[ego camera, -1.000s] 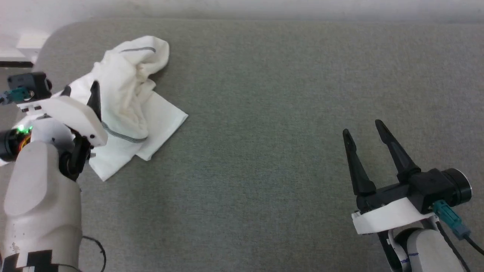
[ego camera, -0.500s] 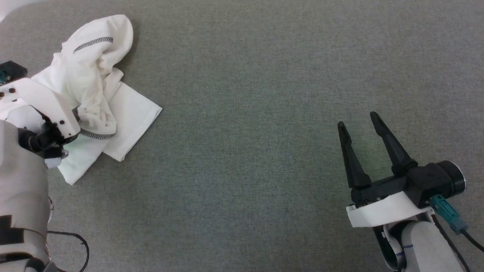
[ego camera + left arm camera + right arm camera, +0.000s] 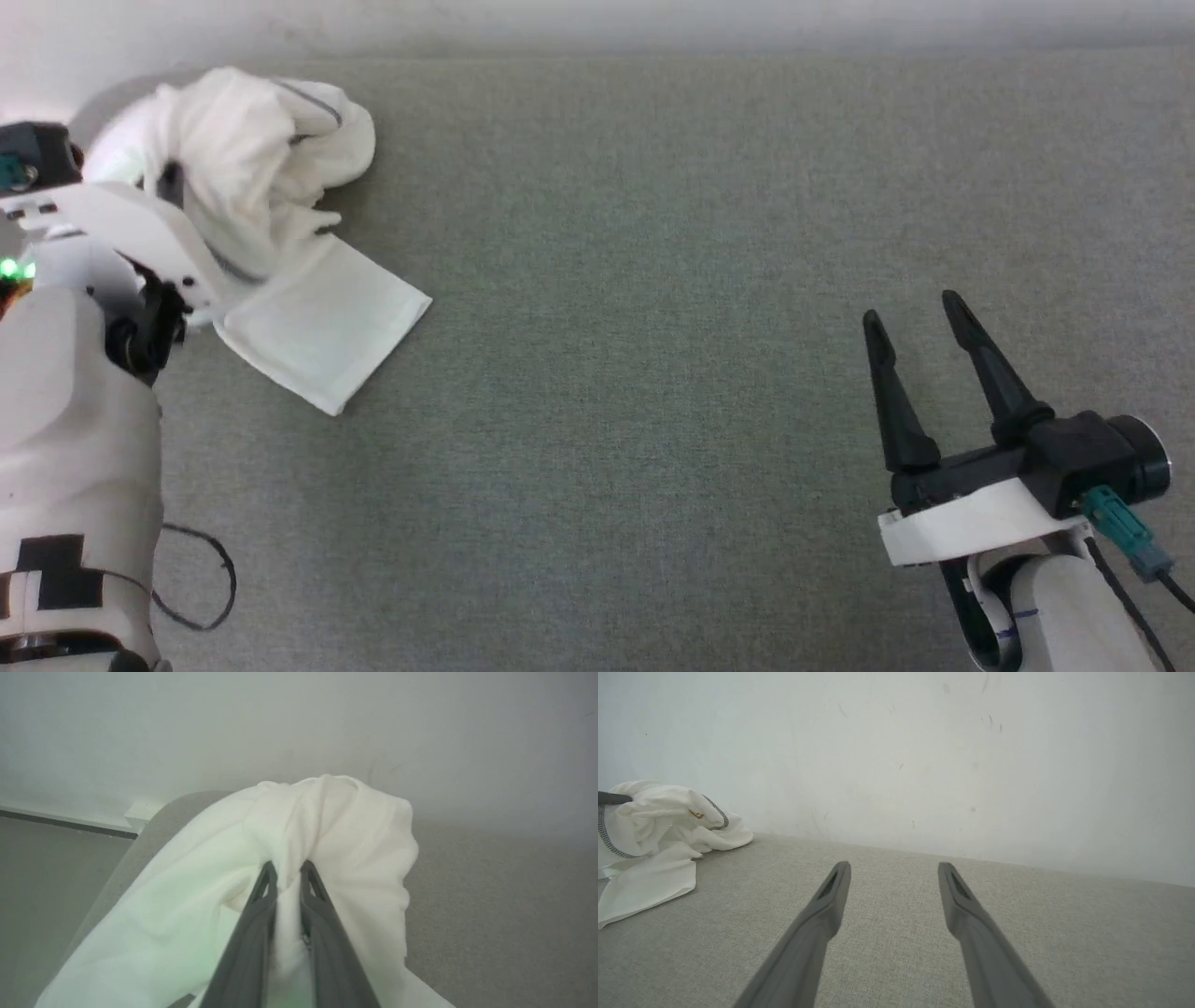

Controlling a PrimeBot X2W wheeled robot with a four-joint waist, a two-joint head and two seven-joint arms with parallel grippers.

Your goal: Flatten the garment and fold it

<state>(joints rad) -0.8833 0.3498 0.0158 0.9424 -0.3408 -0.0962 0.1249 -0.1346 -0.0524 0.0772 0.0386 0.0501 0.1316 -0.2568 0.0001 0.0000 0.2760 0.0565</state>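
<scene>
The work surface (image 3: 653,373) is a grey woven fabric pad with a rounded far-left corner, set against a white wall (image 3: 896,742). The garment (image 3: 280,177) lies bunched at that corner. Its long axis runs diagonally, with a flat rectangular end pointing toward the near right. The left gripper (image 3: 287,865) is nearly closed, pinching a raised fold of the garment. The right gripper (image 3: 913,308) is spread wide, holds nothing, and stands well apart at the near right.
</scene>
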